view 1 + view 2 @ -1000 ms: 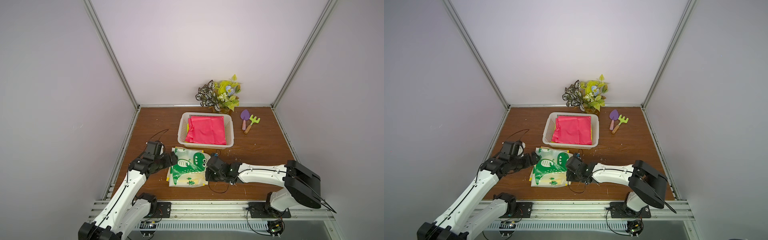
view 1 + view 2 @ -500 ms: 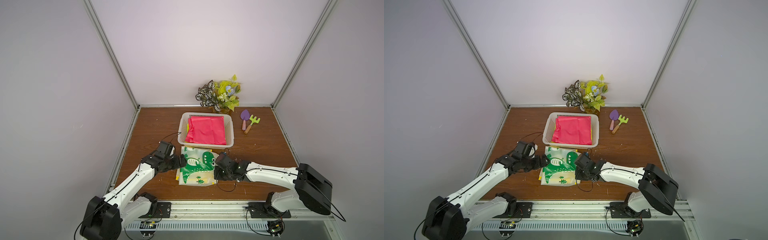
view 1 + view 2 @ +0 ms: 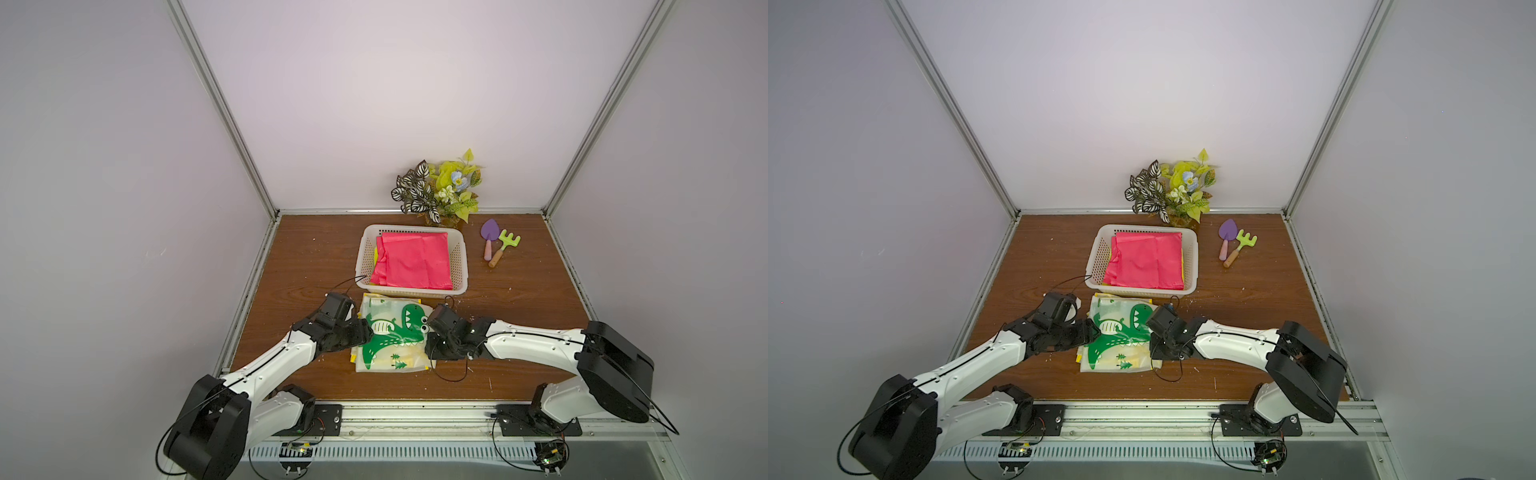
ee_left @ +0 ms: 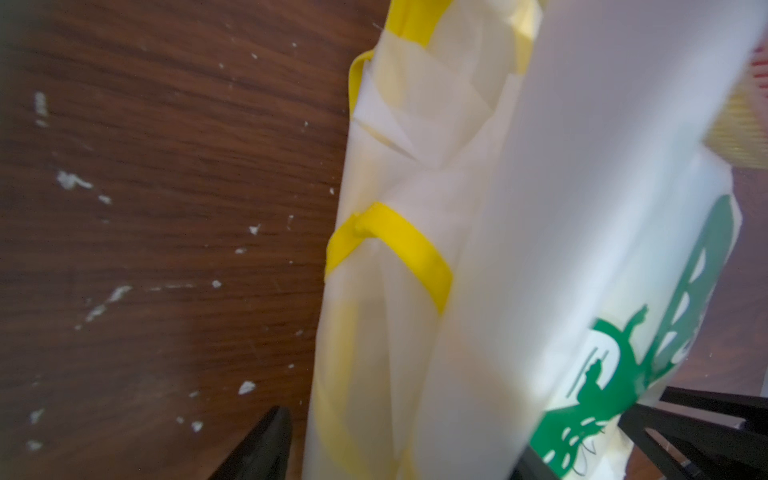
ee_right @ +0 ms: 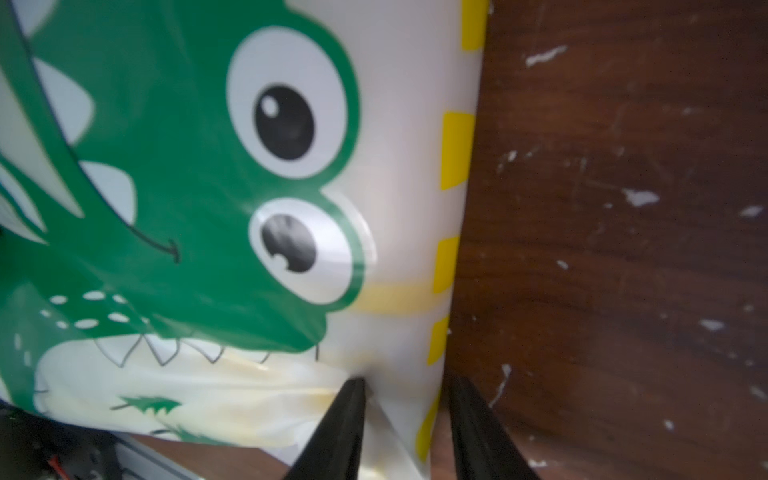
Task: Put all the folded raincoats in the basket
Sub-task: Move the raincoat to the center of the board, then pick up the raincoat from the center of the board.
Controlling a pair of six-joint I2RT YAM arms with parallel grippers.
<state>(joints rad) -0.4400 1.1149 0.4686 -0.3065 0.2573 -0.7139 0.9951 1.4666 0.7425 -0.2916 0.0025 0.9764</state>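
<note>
Closer to the off-white perforated plastic basket [image 3: 366, 253] now lies the folded translucent raincoat with green dinosaur print [image 3: 392, 332], still outside it. Left gripper [image 4: 469, 415] straddles its edge widely; right gripper [image 5: 405, 386] has parted narrowly.

The left arm [image 3: 274, 365] and the right arm [image 3: 532, 345] are held low and stretched forward, bent inward so that the left gripper [image 3: 365, 332] and the right gripper [image 3: 430, 328] are pointed toward each other. The fingers [image 5: 345, 415] of both are seen parted in the wrist views.
</note>
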